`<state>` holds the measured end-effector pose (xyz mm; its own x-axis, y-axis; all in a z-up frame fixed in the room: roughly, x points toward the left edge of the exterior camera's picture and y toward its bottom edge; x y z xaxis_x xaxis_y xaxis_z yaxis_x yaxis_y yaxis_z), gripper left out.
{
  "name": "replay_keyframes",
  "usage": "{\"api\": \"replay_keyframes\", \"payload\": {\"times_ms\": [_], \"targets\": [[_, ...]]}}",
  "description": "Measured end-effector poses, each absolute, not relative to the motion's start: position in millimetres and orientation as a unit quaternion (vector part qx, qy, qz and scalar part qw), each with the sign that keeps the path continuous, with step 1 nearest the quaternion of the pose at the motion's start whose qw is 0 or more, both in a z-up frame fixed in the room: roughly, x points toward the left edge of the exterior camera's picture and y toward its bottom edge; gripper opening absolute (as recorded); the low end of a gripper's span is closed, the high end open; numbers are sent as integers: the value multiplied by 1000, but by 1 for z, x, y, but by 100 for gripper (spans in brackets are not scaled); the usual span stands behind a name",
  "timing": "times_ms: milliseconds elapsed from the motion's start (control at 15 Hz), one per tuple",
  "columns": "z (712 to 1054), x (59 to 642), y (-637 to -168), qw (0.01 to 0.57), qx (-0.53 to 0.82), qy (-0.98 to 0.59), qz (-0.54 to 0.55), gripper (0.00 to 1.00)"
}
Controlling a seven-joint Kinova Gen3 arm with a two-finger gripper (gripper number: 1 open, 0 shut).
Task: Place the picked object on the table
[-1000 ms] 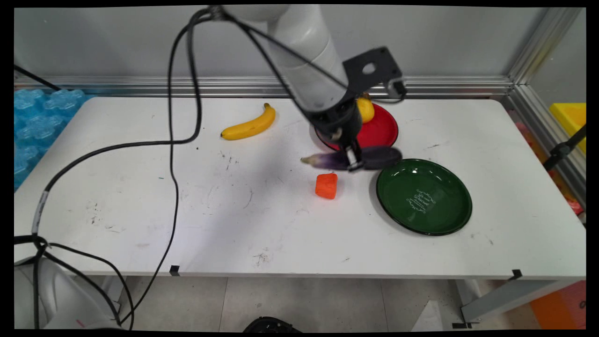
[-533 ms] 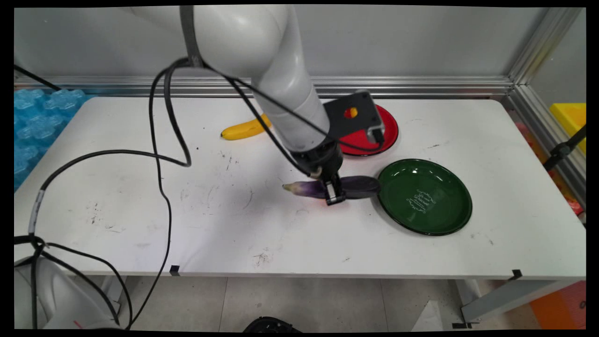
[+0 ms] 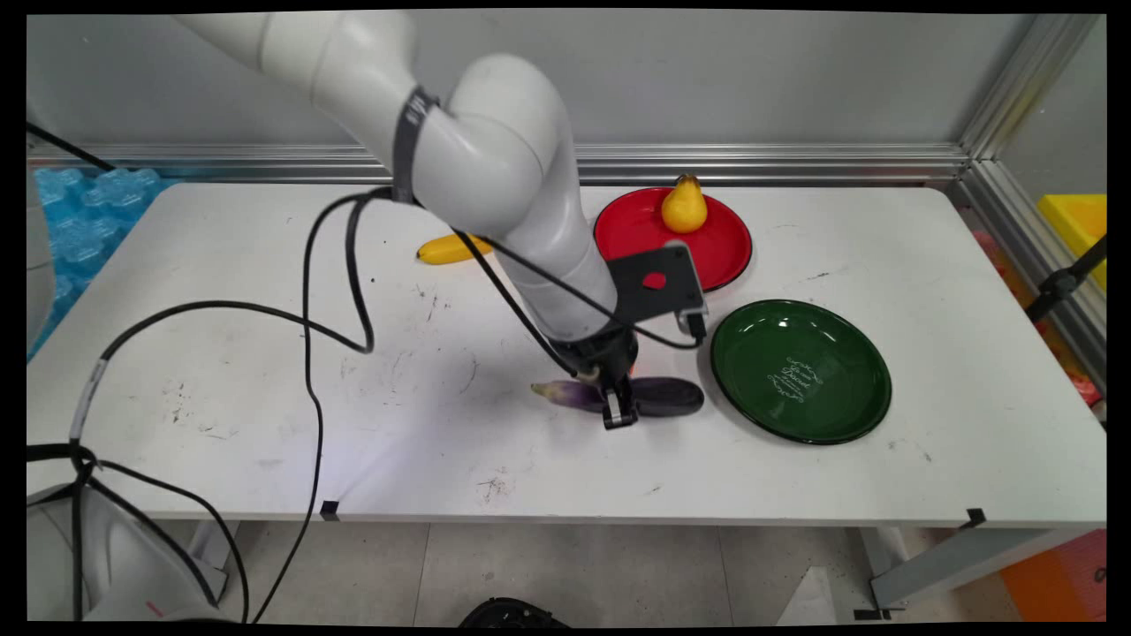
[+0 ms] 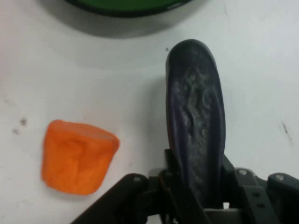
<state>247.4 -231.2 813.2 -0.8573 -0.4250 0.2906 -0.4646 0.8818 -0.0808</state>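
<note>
White tabletop (image 3: 265,353), scuffed with dark marks, spreads under me, with a grey wall and a metal rail behind it. My pincer (image 3: 618,412) points down near the table's middle and is clamped across the eggplant (image 3: 658,397), my fingers pressed against its two sides about halfway along its length. The eggplant lies level, its pale stem end toward the picture's left and its dark rounded end toward the right. It sits very low over the table, though I cannot tell from the main view whether it touches the surface or hangs just clear of it.

From my hand view the eggplant (image 4: 196,121) runs straight up from between my fingers, its skin dark and wrinkled, its tip stopping just short of the green plate (image 4: 126,5) at the top edge. Beside it, apart from it, an orange block (image 4: 77,156) lies on the table; in the main view my wrist covers almost all of that block.

That wider view shows the green plate (image 3: 800,371) whole, just to the right of the eggplant's dark end. Behind it sits a red plate (image 3: 724,243) with a yellow pear (image 3: 684,206) standing upright on its far side. A banana (image 3: 446,250) lies further left, partly hidden by my arm.
</note>
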Motion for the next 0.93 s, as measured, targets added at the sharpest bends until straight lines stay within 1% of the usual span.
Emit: {"api": "replay_keyframes", "payload": {"times_ms": [200,467,533,733,933], "targets": [[792,244,-233,131,224,-964,65,0],[773,241,-235,132,217,-965,58,0],[771,240,-236,133,216,-966,57,100],[766,241,-237,139,208,-967,55,100],[770,245,-240,145,200,-967,56,100]]}}
